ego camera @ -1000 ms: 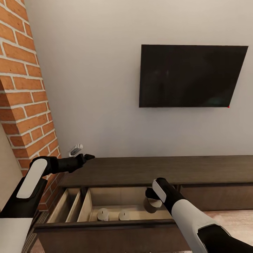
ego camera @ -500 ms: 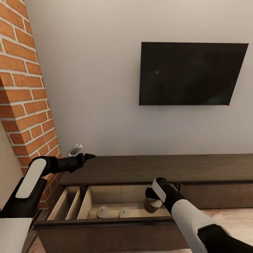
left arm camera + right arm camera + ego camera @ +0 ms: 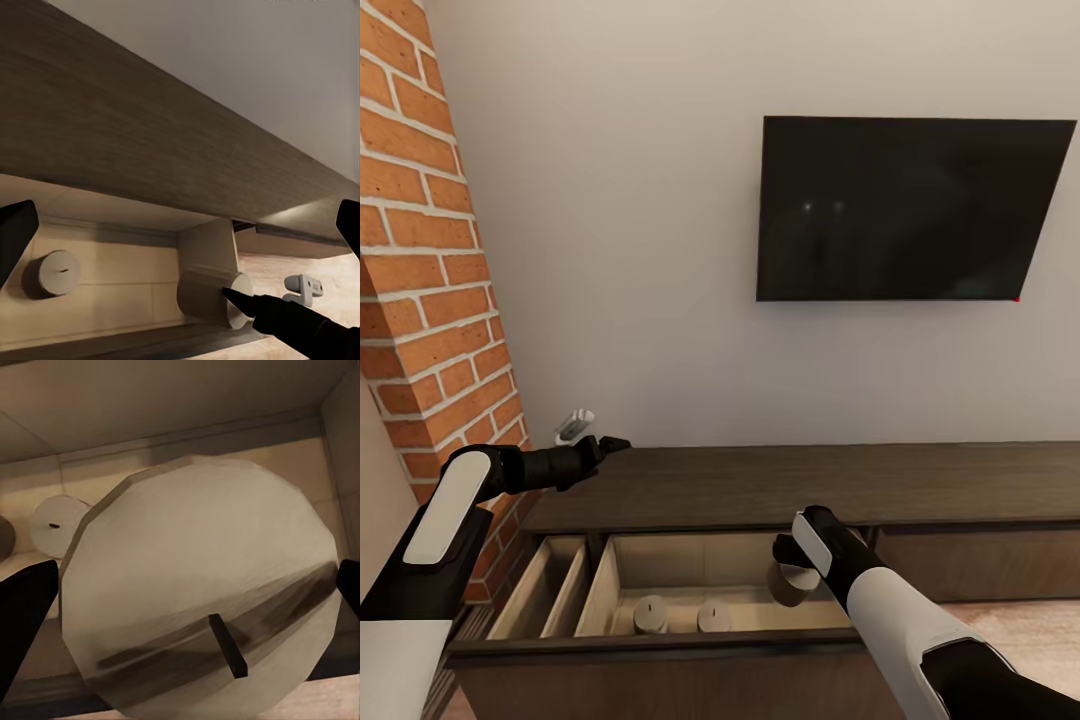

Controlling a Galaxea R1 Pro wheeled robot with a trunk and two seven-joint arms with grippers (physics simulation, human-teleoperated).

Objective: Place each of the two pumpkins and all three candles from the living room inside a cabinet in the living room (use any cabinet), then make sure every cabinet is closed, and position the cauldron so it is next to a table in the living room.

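The dark-brown cabinet (image 3: pixel 810 485) runs along the wall, with one drawer (image 3: pixel 680 560) pulled open at its left end. Two candles (image 3: pixel 651 612) (image 3: pixel 714 615) stand on the pale drawer floor. My right gripper (image 3: pixel 790 562) is shut on the third candle (image 3: pixel 791 586) and holds it just above the right part of the drawer. In the right wrist view that candle's top and wick (image 3: pixel 202 585) sit between the two fingers. My left gripper (image 3: pixel 610 443) hovers open over the left end of the cabinet top. The pumpkins and the cauldron are out of view.
A brick column (image 3: pixel 430 300) stands left of the cabinet, and a black TV (image 3: pixel 905 210) hangs on the wall above it. The small white object (image 3: pixel 574 425) by the column is the camera on my left wrist. Narrow side compartments (image 3: pixel 545 590) fill the drawer's left part.
The whole picture has shifted slightly, so the camera moved. The right gripper still holds the candle over the same part of the drawer, and the left arm stays put.
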